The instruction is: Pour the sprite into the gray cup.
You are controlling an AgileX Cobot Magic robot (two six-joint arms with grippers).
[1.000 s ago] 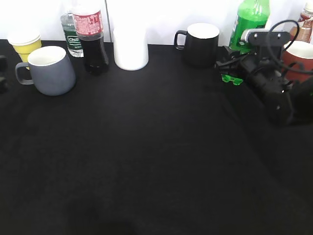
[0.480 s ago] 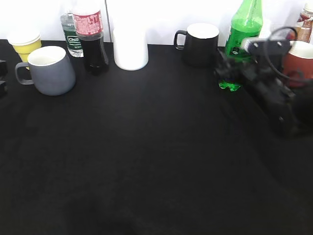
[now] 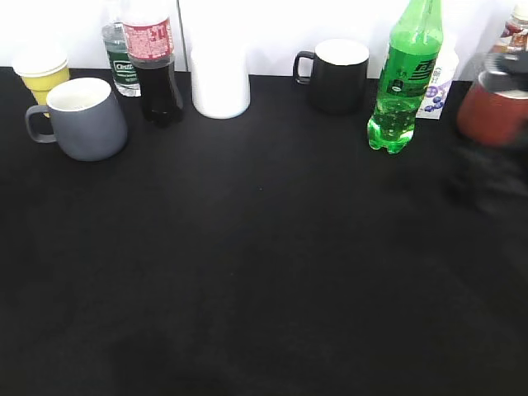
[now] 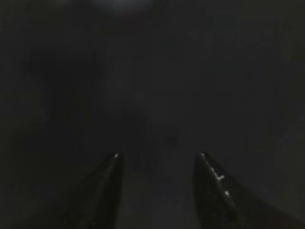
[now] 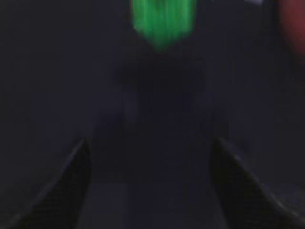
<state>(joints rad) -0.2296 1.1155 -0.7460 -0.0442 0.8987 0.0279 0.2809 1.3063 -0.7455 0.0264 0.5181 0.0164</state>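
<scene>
The sprite (image 3: 402, 82), a tall green bottle, stands upright on the black cloth at the back right, free of any gripper. In the right wrist view it is a green blur (image 5: 162, 21) at the top, well ahead of my right gripper (image 5: 150, 140), which is open and empty. In the exterior view the right arm is only a dark blur (image 3: 491, 186) at the right edge. The gray cup (image 3: 82, 120) stands upright at the far left, its handle to the left. My left gripper (image 4: 159, 155) is open and empty over dark cloth and does not show in the exterior view.
Along the back stand a yellow cup (image 3: 41, 74), a small clear bottle (image 3: 122, 62), a cola bottle (image 3: 155, 66), a white cup (image 3: 220, 82), a black mug (image 3: 338, 74), a small carton (image 3: 437, 87) and a red mug (image 3: 495, 107).
My right gripper, which was at the sprite's lower part, has drawn back to the right. The sprite now stands upright and uncovered. The left arm's tip has left the exterior view.
</scene>
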